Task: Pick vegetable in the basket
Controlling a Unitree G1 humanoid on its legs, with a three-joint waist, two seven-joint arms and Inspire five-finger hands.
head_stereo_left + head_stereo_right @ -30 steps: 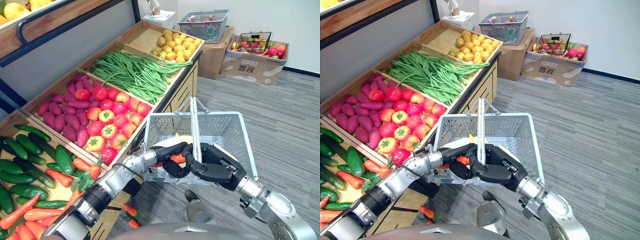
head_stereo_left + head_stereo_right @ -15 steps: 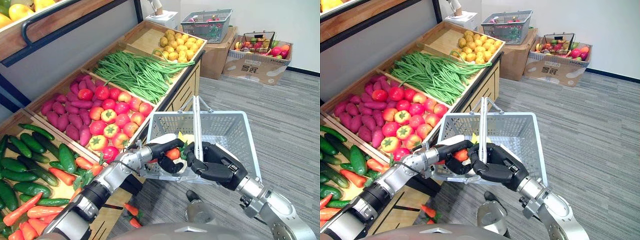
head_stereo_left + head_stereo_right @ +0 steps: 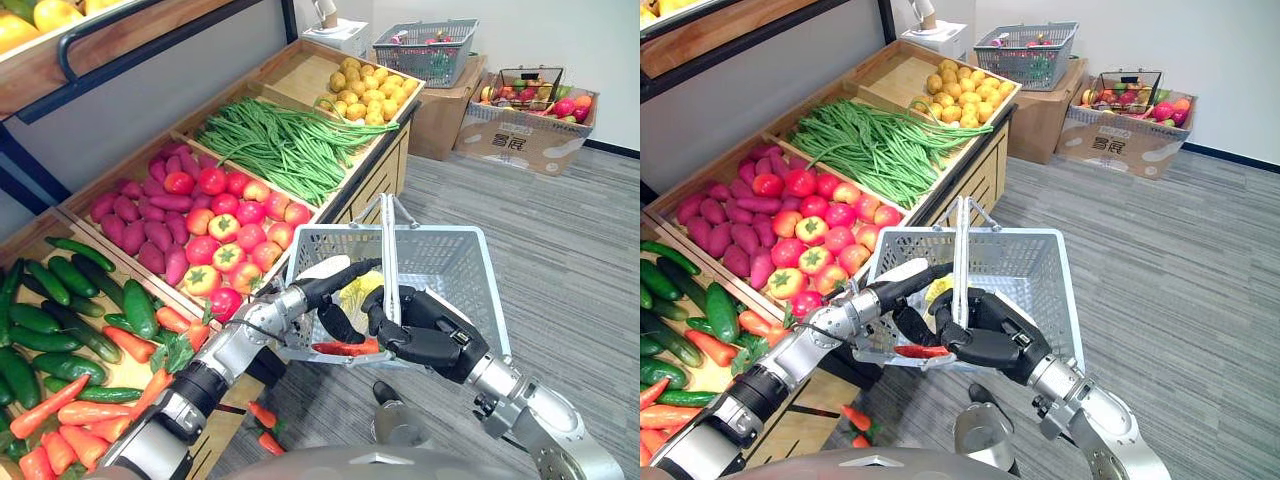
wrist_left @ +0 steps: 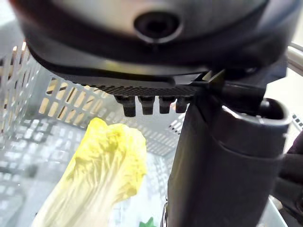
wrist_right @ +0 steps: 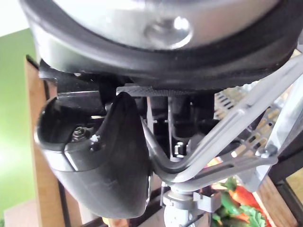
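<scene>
1. The left hand (image 3: 338,287) reaches over the near rim of the light grey perforated plastic basket (image 3: 455,262). Its fingers are stretched out straight, the thumb hangs down, and it holds nothing.
2. Just under this hand a long red-orange vegetable (image 3: 345,348) lies across, low at the near wall of the basket and apart from the fingers. Whether it rests on the bottom cannot be told.
3. Deeper in the basket lies a pale yellow leafy cabbage (image 4: 106,165), past the fingers of the left hand.
4. The right hand (image 3: 420,328) has its fingers curled round the two grey handles (image 3: 388,240), which stand together above the middle of the basket, and carries it over the grey floor.
5. To the left of the basket stands a wooden display stand (image 3: 385,172) with compartments of green cucumbers (image 3: 60,300), orange carrots (image 3: 90,410), red tomatoes (image 3: 225,235) and long green beans (image 3: 280,145).
6. Two small carrots (image 3: 262,415) lie on the floor beside the stand.
</scene>
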